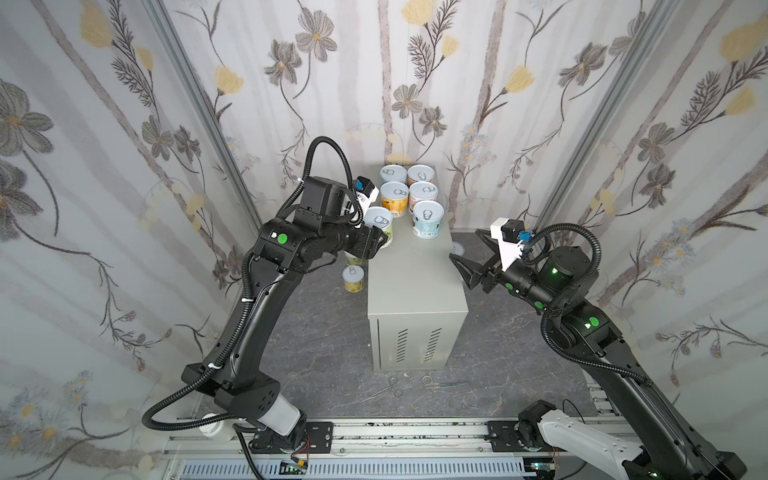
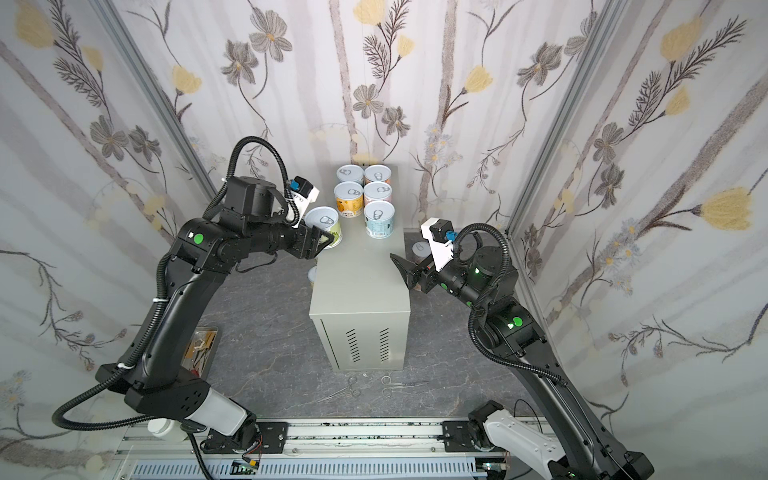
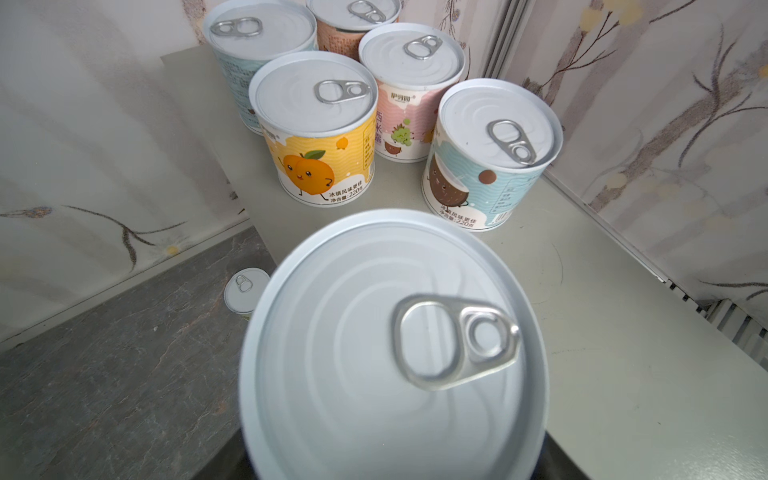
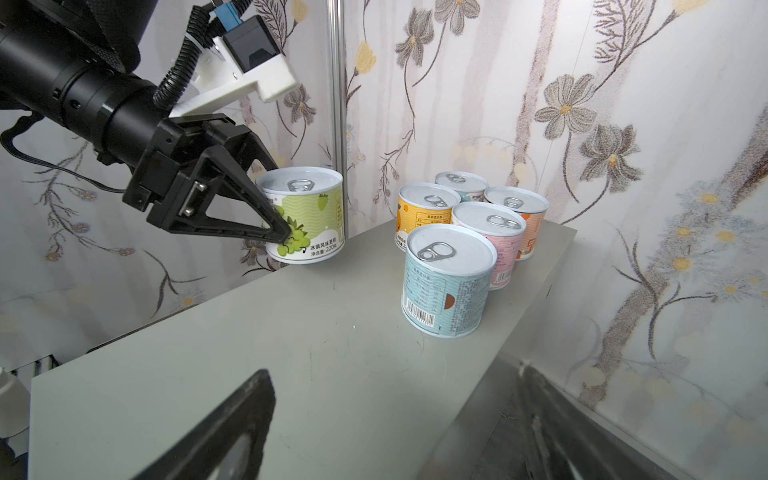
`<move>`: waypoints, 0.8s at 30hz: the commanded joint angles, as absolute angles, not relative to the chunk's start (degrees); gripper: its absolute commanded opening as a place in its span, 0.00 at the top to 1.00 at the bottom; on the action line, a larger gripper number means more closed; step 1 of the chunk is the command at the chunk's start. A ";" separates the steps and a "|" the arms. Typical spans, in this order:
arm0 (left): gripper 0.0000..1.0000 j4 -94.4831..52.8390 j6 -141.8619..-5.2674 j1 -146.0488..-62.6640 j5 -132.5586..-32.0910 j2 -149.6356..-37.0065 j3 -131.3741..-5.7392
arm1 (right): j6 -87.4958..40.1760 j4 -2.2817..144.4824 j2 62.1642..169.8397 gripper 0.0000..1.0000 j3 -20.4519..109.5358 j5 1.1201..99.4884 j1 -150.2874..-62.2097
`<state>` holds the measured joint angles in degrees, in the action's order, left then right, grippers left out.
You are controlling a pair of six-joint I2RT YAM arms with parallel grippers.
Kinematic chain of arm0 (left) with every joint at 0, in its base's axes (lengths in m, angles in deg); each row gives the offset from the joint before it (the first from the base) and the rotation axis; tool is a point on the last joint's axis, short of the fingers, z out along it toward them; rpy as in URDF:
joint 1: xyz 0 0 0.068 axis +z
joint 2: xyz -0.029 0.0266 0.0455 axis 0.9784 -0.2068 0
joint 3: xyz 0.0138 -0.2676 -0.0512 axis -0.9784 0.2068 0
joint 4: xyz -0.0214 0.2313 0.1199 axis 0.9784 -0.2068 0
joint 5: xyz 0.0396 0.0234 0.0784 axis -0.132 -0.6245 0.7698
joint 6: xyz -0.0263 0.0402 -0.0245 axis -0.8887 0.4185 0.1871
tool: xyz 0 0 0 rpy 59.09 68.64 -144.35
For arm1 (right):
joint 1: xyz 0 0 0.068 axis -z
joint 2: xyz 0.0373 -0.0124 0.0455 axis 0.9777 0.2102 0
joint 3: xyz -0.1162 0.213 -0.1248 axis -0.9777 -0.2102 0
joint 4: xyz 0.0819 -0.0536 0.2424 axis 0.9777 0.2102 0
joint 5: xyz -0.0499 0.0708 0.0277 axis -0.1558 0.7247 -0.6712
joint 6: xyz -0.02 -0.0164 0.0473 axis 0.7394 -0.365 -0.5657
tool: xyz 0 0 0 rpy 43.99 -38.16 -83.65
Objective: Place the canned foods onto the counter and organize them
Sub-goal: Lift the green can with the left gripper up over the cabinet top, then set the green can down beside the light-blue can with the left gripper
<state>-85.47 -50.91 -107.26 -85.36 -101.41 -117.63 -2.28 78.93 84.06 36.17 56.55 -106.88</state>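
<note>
Pinching the sealed green can (image 4: pixel 316 208) at the counter (image 1: pixel 415 282) edge, left claw (image 4: pixel 278 203); right claw (image 1: pixel 465 244) spread wide.

Floral wallpaper walls (image 1: pixel 124 124), aluminium corner posts (image 1: pixel 196 95), dark marbled floor (image 1: pixel 324 332), even light.

Robot test booth, floral fabric walls (image 1: pixel 124 124), aluminium rail base (image 1: pixel 415 436)
</note>
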 commanded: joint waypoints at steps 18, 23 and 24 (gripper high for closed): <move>0.29 -81.64 -46.50 -107.51 -87.72 -109.27 -121.80 | -1.26 73.28 88.37 0.10 34.29 52.58 -107.04; 0.29 -81.47 -46.15 -107.52 -87.92 -110.08 -121.98 | -1.13 71.91 89.68 0.10 34.09 52.55 -107.06; 0.29 -81.39 -46.02 -107.60 -88.30 -110.22 -121.98 | -1.04 71.70 89.81 0.10 34.08 52.39 -107.04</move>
<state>-83.70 -47.05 -107.58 -86.95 -109.81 -121.39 -1.84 75.48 89.48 34.29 52.92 -106.99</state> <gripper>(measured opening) 0.714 0.896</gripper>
